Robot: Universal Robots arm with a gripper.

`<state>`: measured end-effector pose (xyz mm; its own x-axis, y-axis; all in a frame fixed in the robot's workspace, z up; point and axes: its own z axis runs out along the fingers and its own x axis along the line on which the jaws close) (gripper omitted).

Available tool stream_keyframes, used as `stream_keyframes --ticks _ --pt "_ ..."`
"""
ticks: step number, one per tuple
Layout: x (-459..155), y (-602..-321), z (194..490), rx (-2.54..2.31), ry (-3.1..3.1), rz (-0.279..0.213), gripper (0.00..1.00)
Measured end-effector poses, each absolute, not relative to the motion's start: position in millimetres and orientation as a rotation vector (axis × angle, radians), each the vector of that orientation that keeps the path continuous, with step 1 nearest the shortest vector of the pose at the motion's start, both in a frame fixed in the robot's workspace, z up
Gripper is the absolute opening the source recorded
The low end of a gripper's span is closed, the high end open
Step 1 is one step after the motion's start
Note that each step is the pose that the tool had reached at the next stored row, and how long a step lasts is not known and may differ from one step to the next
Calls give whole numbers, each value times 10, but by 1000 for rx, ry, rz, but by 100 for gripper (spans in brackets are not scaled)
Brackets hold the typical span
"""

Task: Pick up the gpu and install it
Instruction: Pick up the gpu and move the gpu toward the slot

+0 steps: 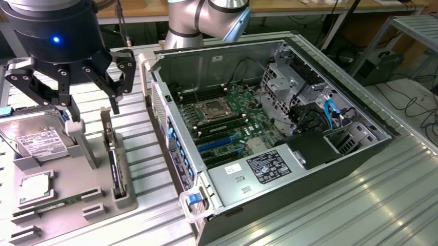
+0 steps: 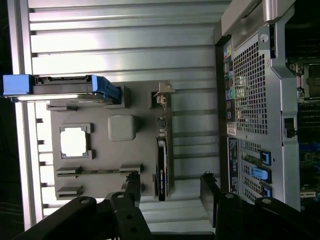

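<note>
The gpu [image 1: 114, 159] is a thin black card standing on its edge in a slot of the grey holder tray [image 1: 75, 218], its pale bracket at the far end. My gripper [image 1: 94, 110] hangs open above that far end, touching nothing. From the wrist view, the gpu [image 2: 162, 155] appears edge-on, and its near end lies between the two spread fingertips of the gripper [image 2: 170, 177], closer to one of them. The open computer case [image 1: 274, 128] lies to the exterior view's right of the tray, with its motherboard and blue expansion slots [image 1: 217, 144] exposed.
On the tray also sit a silver hard drive [image 1: 38, 141] in a blue frame, a square processor [image 1: 34, 187] and a narrow green memory stick [image 1: 58, 202]. The case wall [image 2: 250, 75] stands close beside the tray. Ribbed metal tabletop [image 1: 356, 205] surrounds both.
</note>
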<state>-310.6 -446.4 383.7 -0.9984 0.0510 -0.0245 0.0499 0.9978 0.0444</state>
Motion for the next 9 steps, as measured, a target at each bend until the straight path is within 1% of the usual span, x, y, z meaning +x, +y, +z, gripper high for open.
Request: stream_keyframes --ticks 9 --pt "-3107 -4481 3701 77 3114 68 60"
